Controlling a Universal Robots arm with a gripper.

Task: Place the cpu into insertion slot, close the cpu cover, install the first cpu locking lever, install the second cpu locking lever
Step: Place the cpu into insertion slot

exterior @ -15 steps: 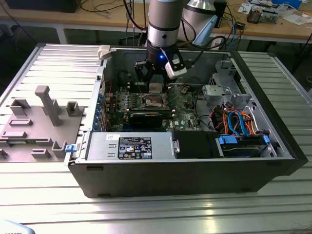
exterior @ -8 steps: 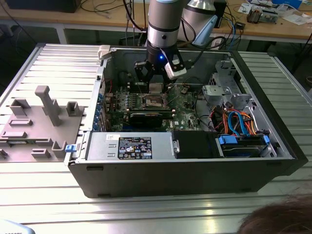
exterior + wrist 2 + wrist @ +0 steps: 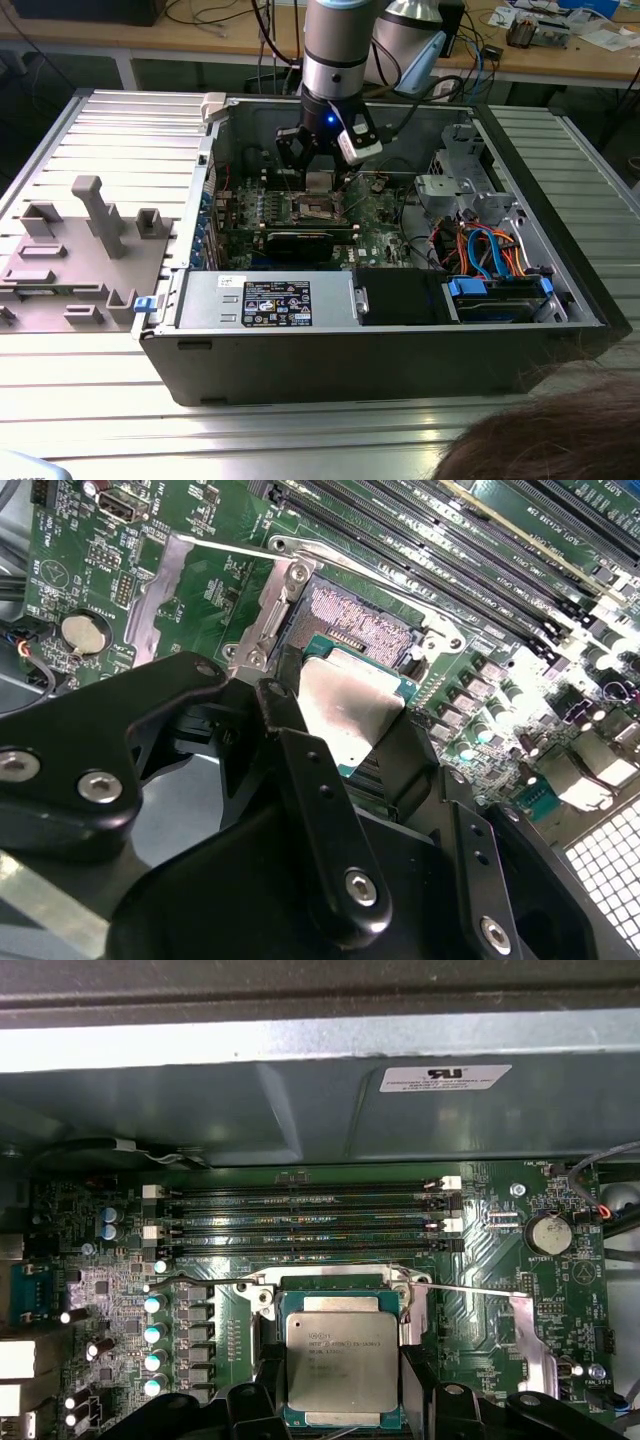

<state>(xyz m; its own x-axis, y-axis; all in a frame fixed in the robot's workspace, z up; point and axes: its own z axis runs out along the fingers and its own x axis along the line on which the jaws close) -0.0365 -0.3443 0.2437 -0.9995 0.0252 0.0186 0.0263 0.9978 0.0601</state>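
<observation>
cpu between jaws over socket edge; cpu cover beside socket; memory slots by case wall

1. The case stands open on top, so you have free room straight down to the socket. The gripper, clamped on the cpu, hangs in that space.
2. The cpu cover lies folded back beside the socket, off its opening.
3. Memory slots run just beside the socket, and the case wall rises behind them.
4. Capacitors line another side.
5. In the exterior view, the black card lies near the socket. The drive cage and cables crowd the exterior view's right.
</observation>
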